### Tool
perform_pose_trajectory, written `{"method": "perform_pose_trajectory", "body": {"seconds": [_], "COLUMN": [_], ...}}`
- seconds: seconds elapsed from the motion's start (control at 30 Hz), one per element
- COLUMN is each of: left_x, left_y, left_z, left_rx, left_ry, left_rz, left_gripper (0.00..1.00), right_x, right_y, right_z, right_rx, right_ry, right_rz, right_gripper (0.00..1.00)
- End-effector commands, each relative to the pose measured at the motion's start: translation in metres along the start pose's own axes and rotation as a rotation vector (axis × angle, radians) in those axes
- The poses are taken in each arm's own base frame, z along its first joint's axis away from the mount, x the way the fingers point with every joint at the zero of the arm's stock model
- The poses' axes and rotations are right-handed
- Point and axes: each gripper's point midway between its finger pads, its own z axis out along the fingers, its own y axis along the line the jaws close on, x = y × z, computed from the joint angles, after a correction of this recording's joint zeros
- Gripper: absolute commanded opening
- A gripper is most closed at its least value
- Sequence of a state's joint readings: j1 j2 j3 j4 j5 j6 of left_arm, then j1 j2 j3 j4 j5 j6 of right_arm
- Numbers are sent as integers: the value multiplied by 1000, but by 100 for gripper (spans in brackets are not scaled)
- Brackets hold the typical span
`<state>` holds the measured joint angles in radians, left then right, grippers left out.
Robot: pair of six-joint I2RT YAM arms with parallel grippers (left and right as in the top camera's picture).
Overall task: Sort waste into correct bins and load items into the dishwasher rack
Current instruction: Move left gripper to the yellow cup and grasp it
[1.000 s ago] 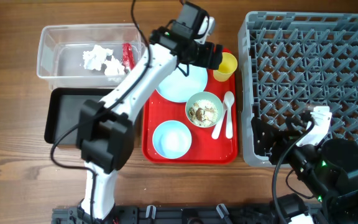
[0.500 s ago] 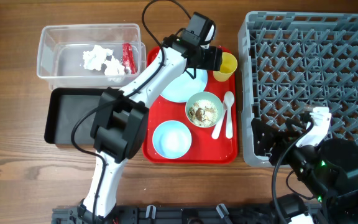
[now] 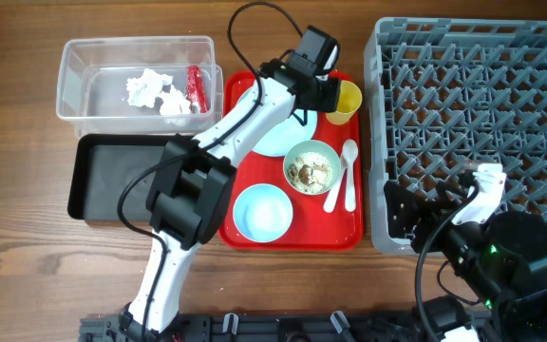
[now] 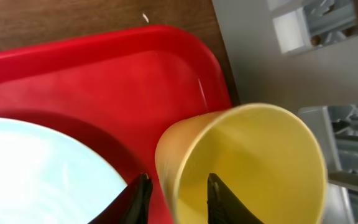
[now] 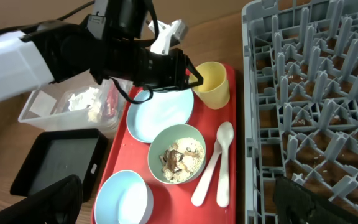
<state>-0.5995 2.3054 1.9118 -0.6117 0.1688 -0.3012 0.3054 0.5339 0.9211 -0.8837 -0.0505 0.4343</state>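
A small yellow cup (image 3: 348, 99) (image 4: 253, 162) stands at the far right corner of the red tray (image 3: 297, 235). My left gripper (image 3: 329, 92) (image 4: 178, 186) straddles its near rim, one finger outside and one inside, jaws narrowed but open with a sliver of tray showing beside the wall. A pale blue plate (image 3: 275, 131), a green bowl (image 3: 311, 167) of food scraps, a blue bowl (image 3: 262, 212) and two white spoons (image 3: 346, 177) lie on the tray. My right gripper (image 5: 176, 182) hangs wide open and empty by the grey rack (image 3: 482, 114).
The clear tub (image 3: 84, 76) at far left holds white tissue (image 3: 155, 92) and a red wrapper (image 3: 195, 85). In front of it sits the black tray (image 3: 122, 180). The left arm stretches over the black tray and the plate.
The left gripper has come down onto the cup's rim, and its jaws have narrowed around the wall. The right arm has not moved.
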Motion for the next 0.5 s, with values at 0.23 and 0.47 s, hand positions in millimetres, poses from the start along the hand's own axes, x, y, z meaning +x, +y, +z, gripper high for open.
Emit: {"method": "perform_pose_trajectory", "body": {"seconds": [0.23,0.47], "left_x": [4,-13], "left_y": [8,10], "left_z": [16,-15], "left_rx": [-36,-30], "left_ry": [10,-29], "left_rz": [1,-63], "left_gripper": [4,4], "right_x": [-1,-2], "right_y": [-6,-6], "right_z": [2,2], "right_rx": [36,33], "right_ry": [-5,-8], "right_rz": [14,16], "right_gripper": [100,100]}}
